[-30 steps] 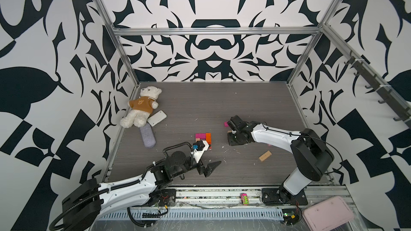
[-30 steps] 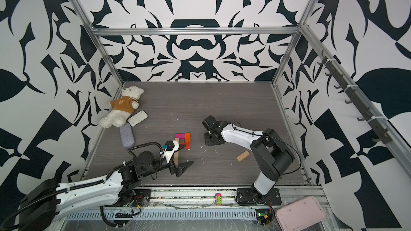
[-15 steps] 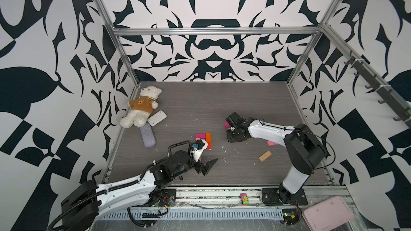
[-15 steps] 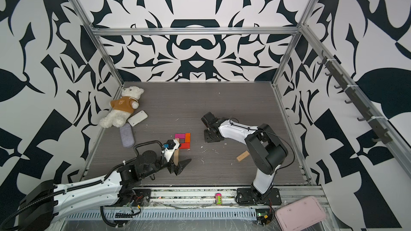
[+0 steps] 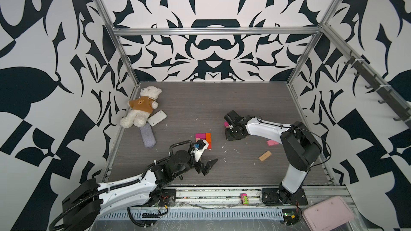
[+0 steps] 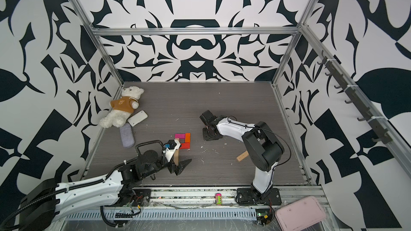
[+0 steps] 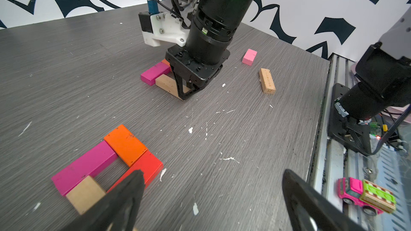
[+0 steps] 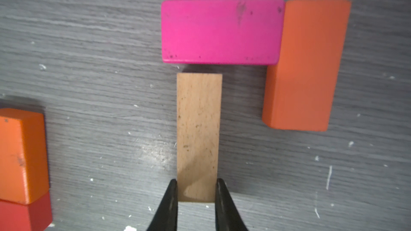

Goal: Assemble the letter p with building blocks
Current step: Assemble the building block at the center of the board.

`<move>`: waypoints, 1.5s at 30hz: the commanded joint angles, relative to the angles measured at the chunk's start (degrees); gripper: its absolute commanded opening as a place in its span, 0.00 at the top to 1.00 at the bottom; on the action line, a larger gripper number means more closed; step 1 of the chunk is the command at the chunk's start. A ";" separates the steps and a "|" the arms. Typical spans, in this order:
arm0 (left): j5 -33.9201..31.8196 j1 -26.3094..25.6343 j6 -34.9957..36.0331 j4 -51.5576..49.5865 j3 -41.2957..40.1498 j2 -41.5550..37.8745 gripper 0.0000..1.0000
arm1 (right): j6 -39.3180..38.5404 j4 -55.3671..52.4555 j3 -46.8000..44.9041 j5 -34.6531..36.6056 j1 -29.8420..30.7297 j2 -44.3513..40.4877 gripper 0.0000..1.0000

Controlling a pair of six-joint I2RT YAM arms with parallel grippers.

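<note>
A partial letter lies mid-table: magenta [image 7: 86, 165], orange [image 7: 125, 144], red [image 7: 146, 167] and tan [image 7: 85, 194] building blocks, touching around a small gap; in a top view the cluster [image 5: 205, 140] is partly hidden by my left wrist. My left gripper [image 7: 212, 177] hangs open and empty just in front of it. To the right, my right gripper [image 8: 196, 193] points straight down, shut on the end of a tan block [image 8: 198, 134] lying on the table. That block's far end nearly meets a magenta block [image 8: 222, 32] with an orange block [image 8: 304, 63] beside it.
Loose light pink [image 5: 272, 142] and tan [image 5: 265, 156] blocks lie in front of my right forearm. A teddy bear [image 5: 142, 107], a white phone [image 5: 157, 118] and a grey pouch [image 5: 148, 136] sit at the left edge. A toy car [image 5: 244, 198] and a pink tray [image 5: 327, 214] are off the front edge.
My right arm's elbow has swung left and back while its gripper stays low on the tan block. My left gripper has drawn back slightly, still open.
</note>
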 commanded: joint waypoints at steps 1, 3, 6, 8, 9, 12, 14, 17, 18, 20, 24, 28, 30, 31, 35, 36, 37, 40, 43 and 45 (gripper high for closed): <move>0.60 -0.13 0.24 0.14 1.89 0.35 0.01 | -0.70 -1.40 1.49 -0.34 -0.30 0.67 1.00; 0.65 -0.13 0.29 0.16 1.95 0.37 0.01 | -0.78 -1.36 1.38 -0.31 -0.28 0.85 1.00; 0.70 -0.13 0.28 0.14 1.97 0.66 0.01 | -0.79 -1.30 1.46 -0.58 -0.30 1.04 1.00; 0.69 -0.13 0.24 0.17 1.95 0.79 0.01 | -0.73 -1.17 1.47 -0.74 -0.29 1.13 1.00; 0.71 -0.13 0.29 0.14 2.08 0.87 0.01 | -0.73 -1.10 1.47 -0.79 -0.30 1.13 1.00; 0.81 -0.13 0.31 0.14 2.11 1.05 0.01 | -0.73 -1.16 1.47 -0.83 -0.25 1.30 1.00; 0.84 -0.13 0.31 0.14 2.14 1.14 0.01 | -0.85 -1.16 1.54 -0.96 -0.29 1.43 1.00; 0.88 -0.13 0.33 0.14 2.13 1.20 0.01 | -0.85 -1.05 1.60 -1.13 -0.28 1.56 1.00; 0.86 -0.13 0.33 0.14 2.19 1.33 0.01 | -0.83 -1.04 1.66 -1.14 -0.27 1.61 1.00; 0.81 -0.13 0.34 0.15 2.22 1.33 0.01 | -0.87 -1.04 1.81 -1.38 -0.28 1.74 1.00; 1.01 -0.13 0.31 0.10 2.31 1.50 0.01 | -0.92 -1.06 1.95 -1.55 -0.29 1.92 1.00; 1.16 -0.13 0.38 0.05 2.28 1.35 0.01 | -0.95 -1.08 2.10 -1.58 -0.30 2.07 1.00; 1.12 -0.13 0.33 0.05 2.21 1.41 0.01 | -0.99 -1.01 2.08 -1.69 -0.30 2.20 1.00; 1.16 -0.13 0.33 0.05 2.22 1.42 0.01 | -1.04 -1.07 2.08 -1.78 -0.30 2.24 1.00; 1.14 -0.13 0.36 0.05 2.34 1.35 0.01 | -1.04 -1.09 2.11 -1.77 -0.23 2.18 1.00; 1.15 -0.13 0.31 -0.02 2.32 1.41 0.01 | -1.04 -1.16 2.14 -1.71 -0.29 2.18 1.00; 1.16 -0.13 0.33 -0.04 2.37 1.38 0.01 | -1.04 -1.10 2.11 -1.75 -0.28 2.26 1.00; 1.16 -0.13 0.37 -0.03 2.36 1.33 0.01 | -1.13 -1.25 2.09 -1.79 -0.30 2.27 1.00; 1.22 -0.13 0.31 -0.11 2.36 1.37 0.01 | -1.13 -1.38 2.17 -1.84 -0.29 2.36 1.00; 1.18 -0.12 0.33 -0.12 2.40 1.35 0.01 | -1.17 -1.36 2.25 -1.76 -0.30 2.47 1.00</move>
